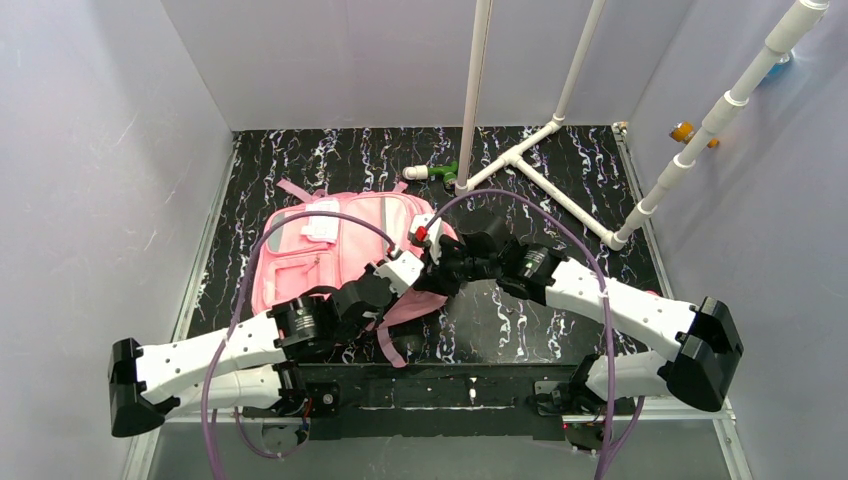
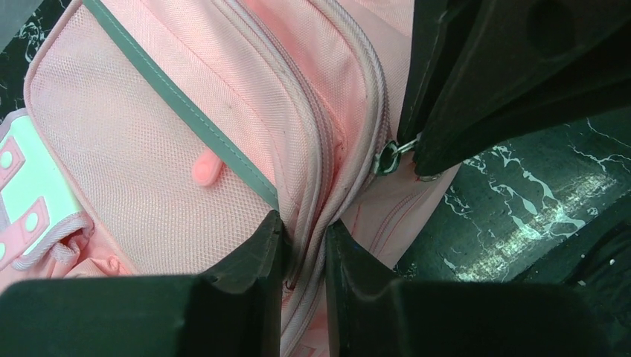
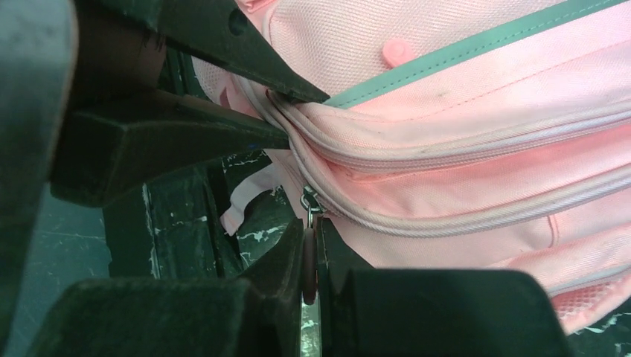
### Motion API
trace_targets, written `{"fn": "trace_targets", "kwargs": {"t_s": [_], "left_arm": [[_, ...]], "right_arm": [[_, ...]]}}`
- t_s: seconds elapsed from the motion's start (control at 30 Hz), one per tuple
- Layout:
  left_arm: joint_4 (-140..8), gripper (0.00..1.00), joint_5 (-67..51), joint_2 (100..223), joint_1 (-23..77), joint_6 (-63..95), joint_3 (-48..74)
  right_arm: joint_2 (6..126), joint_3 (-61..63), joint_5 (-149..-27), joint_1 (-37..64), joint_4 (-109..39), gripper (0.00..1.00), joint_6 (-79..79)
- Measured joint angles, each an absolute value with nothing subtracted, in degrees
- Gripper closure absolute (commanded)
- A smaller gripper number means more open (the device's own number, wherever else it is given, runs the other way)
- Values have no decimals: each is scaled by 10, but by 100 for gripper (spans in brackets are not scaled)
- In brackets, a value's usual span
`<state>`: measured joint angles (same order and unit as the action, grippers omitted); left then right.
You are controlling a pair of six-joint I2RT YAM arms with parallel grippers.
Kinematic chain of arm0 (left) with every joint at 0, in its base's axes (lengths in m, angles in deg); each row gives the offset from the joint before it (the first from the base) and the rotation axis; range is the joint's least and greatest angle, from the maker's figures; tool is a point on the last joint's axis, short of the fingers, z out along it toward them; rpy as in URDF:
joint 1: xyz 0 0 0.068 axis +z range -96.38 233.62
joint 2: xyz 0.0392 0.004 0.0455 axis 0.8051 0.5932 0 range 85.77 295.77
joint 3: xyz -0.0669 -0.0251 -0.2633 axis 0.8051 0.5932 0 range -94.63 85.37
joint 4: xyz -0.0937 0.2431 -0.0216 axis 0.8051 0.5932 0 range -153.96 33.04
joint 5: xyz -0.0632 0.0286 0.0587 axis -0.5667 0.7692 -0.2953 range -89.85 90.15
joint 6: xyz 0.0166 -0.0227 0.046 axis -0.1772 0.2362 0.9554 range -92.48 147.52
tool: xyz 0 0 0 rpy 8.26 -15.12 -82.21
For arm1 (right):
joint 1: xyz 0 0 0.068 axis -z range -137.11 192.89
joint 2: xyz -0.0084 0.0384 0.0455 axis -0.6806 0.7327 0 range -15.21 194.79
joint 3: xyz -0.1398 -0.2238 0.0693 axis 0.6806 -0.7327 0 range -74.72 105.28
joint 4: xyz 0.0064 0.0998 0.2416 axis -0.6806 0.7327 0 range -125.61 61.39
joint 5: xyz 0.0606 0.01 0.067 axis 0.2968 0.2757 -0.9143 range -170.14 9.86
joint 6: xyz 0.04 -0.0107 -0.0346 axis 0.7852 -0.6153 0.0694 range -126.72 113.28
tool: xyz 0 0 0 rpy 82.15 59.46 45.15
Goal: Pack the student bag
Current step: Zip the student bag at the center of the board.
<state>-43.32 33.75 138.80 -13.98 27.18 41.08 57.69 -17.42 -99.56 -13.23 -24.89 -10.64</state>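
Tabletop [image 1: 300,160] carries the student bag [image 1: 320,250] left of centre (top view). Left wrist: left gripper [image 2: 303,227] pinches the bag's zipper seam [image 2: 321,171], jaws nearly closed. Right wrist: right gripper [image 3: 309,238] is clamped tight on the zipper pull [image 3: 308,201]

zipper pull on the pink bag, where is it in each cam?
Top external: not visible; covered at the student bag's right edge.
Left wrist: zipper pull right of centre, at the right gripper's tips.
Right wrist: low centre-left, pinched in that gripper.
Shared by both wrist views: grey strip.
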Motion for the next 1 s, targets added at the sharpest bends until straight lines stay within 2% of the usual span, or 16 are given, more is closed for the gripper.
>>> {"fn": "trace_targets", "kwargs": {"t_s": [0.27, 0.43, 0.6, 0.7, 0.87, 0.9, 0.97, 1.0], "left_arm": [[-417, 100, 327, 1302, -141, 304, 439], [-415, 100, 316, 1282, -138, 338, 441], [-412, 100, 287, 1295, -109, 364, 437], [-419, 100, 221, 1298, -38, 379, 429], [-407, 100, 114, 1340, 82, 398, 395], [-401, 98, 111, 1355, 91, 403, 385], [-379, 73, 113, 1382, 100, 403, 364], [-362, 64, 119, 1394, 103, 398, 353]], "right_arm": [[589, -114, -988, -99, -161, 99, -229], [638, -87, -1113, 12, -157, 99, -262], [656, -78, -1175, 37, -147, 99, -262], [635, -98, -1161, 31, -182, 99, -244], [562, -173, -1069, -22, -268, 99, -182], [548, -192, -1042, -37, -286, 99, -159], [536, -213, -1000, -66, -307, 99, -127], [535, -219, -981, -80, -316, 99, -112]]}}
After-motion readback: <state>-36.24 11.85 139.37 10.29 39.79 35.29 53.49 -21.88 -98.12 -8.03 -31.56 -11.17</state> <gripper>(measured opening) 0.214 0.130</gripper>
